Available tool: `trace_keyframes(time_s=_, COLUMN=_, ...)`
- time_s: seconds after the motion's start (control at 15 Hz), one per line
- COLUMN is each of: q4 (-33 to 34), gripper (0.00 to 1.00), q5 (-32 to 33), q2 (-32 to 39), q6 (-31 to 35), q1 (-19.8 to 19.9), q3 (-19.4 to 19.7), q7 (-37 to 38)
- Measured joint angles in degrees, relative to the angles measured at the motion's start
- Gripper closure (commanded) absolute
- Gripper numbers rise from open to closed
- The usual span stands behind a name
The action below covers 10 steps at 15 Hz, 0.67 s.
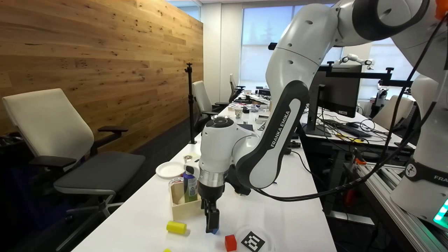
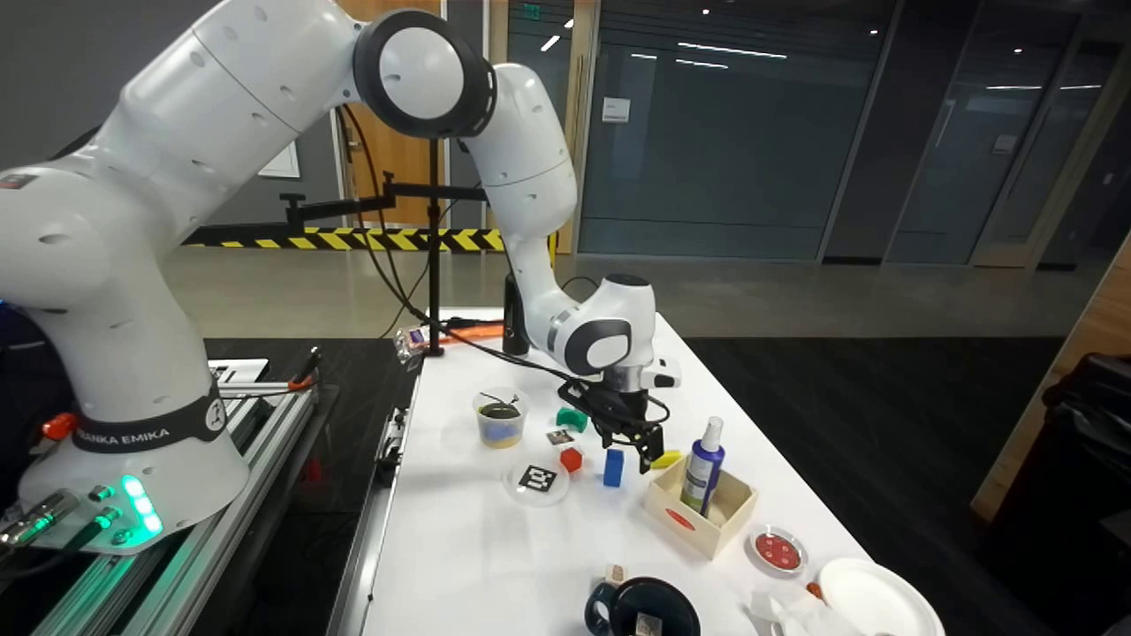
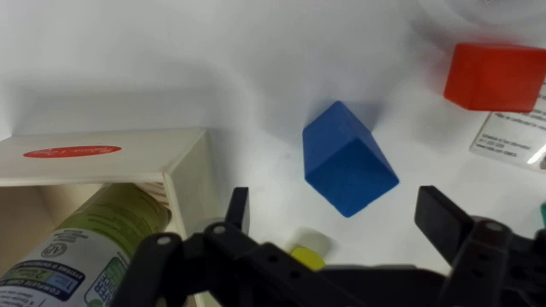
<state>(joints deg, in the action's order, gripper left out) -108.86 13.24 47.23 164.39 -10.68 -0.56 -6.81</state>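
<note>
In the wrist view, the gripper [image 3: 335, 204] shows along the bottom edge, its jaws standing wide apart with nothing held between them. The blue block [image 3: 349, 175] stands just beyond the jaw tips, its nearest corner falling within the gap as seen here; it is clear of both jaws, closer to the one at the right of this view. Past it, toward the upper right, sits a red block [image 3: 495, 79], with a printed card [image 3: 509, 140] next to it. A rounded bit of a yellow cylinder [image 3: 308, 258] peeks out below, mostly covered by the gripper. To the left is a pale wooden box [image 3: 140, 165] with a bottle [image 3: 85, 247] leaning inside.

In an exterior view, the gripper points down over the tabletop [image 1: 287, 224], and only a sliver of the blue block [image 1: 215, 231] shows at its lower end, the rest being hidden behind it. The yellow cylinder lies on its side to the left, and to the right the red block sits just beside a clear disc [image 1: 269, 241] bearing a black-and-white marker [image 1: 253, 241].

In an exterior view, the blue block [image 2: 613, 468] stands upright on the tabletop right next to the gripper, between the red block and the box, with a green piece [image 2: 572, 419] and a plastic cup [image 2: 482, 415] farther off
</note>
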Motion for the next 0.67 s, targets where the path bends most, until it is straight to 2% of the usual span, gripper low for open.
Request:
trace_keyframes(time_s=0.4, q4=0.58, gripper=0.00, q5=0.40, q2=0.20, q6=-0.08, q1=-0.72, q3=3.34, q7=-0.51)
trace_keyframes(time_s=0.67, q4=0.55, gripper=0.00, q5=0.52, q2=-0.48, q6=-0.40, q1=-0.53, q3=3.82, q7=-2.46)
